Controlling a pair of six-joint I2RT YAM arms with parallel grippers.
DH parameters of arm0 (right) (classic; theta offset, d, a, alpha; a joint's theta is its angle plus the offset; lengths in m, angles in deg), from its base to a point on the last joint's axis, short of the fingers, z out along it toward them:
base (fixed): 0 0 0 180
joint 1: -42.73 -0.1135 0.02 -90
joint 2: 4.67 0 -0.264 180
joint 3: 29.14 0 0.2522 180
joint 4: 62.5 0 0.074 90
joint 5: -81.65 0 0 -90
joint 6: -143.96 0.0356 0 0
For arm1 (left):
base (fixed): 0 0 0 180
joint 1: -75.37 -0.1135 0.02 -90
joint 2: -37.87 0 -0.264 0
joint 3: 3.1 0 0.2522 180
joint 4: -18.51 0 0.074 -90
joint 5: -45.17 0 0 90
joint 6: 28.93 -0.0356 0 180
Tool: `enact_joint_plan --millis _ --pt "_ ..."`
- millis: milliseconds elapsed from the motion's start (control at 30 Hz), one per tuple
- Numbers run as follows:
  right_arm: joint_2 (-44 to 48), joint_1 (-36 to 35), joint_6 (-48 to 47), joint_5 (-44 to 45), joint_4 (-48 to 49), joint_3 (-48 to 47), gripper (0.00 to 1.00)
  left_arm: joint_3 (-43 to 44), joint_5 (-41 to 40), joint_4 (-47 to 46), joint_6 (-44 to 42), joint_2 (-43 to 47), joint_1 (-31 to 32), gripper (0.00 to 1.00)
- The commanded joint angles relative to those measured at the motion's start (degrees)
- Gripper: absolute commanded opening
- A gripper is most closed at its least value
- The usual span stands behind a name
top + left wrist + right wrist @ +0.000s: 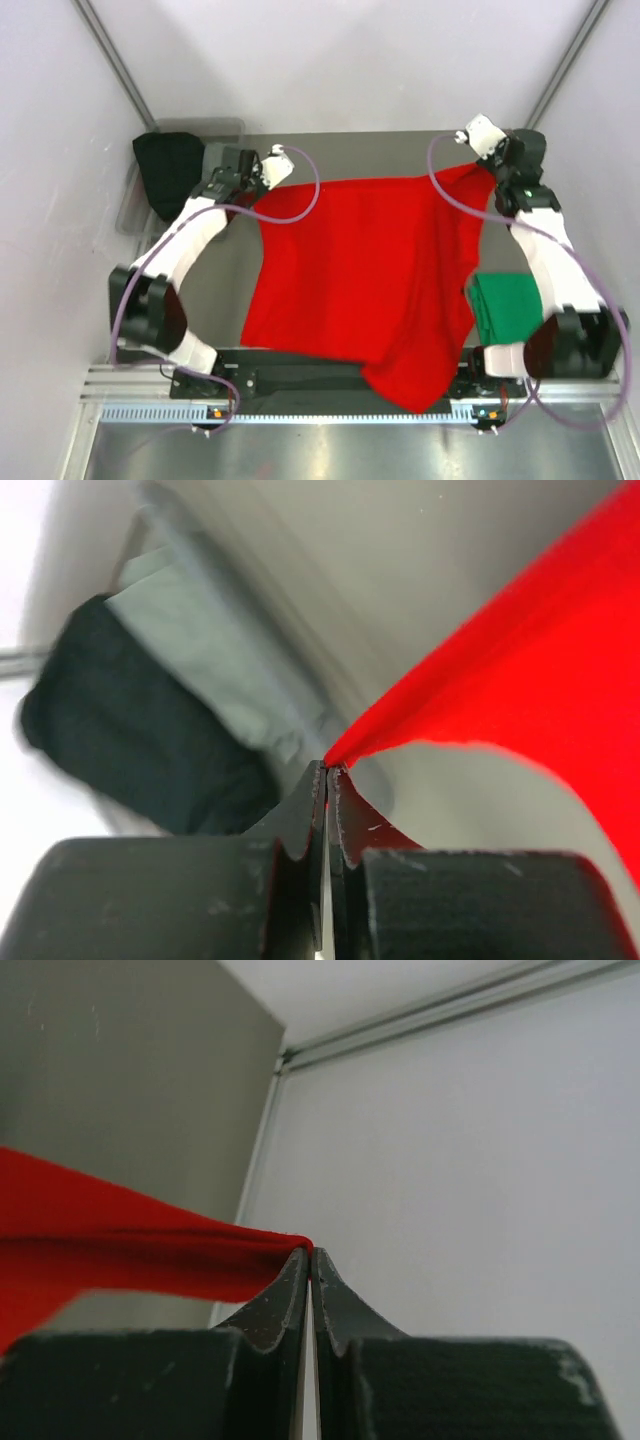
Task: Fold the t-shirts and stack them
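The red t-shirt (360,280) hangs spread between my two grippers above the table, and its lower corner droops over the near rail. My left gripper (258,190) is shut on the shirt's far left corner; the left wrist view shows the red t-shirt (520,670) pinched at my left gripper's (328,770) tips. My right gripper (488,172) is shut on the far right corner, and in the right wrist view the red t-shirt (130,1245) runs left from my right gripper (309,1254). A folded green t-shirt (505,305) lies on the table under my right arm.
A dark cloth (170,175) sits in a clear bin (131,204) at the far left; the left wrist view shows the dark cloth (130,730) beside my fingers. White walls enclose the table on three sides. A metal rail (340,410) runs along the near edge.
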Motion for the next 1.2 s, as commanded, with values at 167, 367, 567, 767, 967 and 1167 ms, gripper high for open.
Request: enact_joint_plan --millis 167,367,567,767,967,1167 --pt "-23.88 2.75 7.17 -2.18 11.97 -12.48 0.00 8.63 -5.62 -21.12 -2.95 -21.73 -2.12 0.00" --pt "-38.91 2.22 8.84 0.02 13.38 -20.49 0.00 20.41 -8.00 -24.98 -4.27 -36.07 -2.91 0.00" --pt "-47.18 2.22 13.85 0.19 12.94 -28.31 0.00 28.32 -6.16 -27.88 -4.00 -43.27 -2.65 0.00" --pt "-56.40 0.39 15.70 0.55 10.40 -41.67 0.00 36.59 -7.03 -35.08 -9.08 -50.65 -0.81 0.00" --pt "-62.74 -1.82 14.65 1.95 9.07 -51.09 0.00 37.56 -8.09 -47.38 -14.37 -54.44 0.69 0.00" --pt "-63.72 -2.96 16.66 2.30 8.99 -51.45 0.00 37.10 -4.49 -58.83 -11.75 -55.85 1.22 0.00"
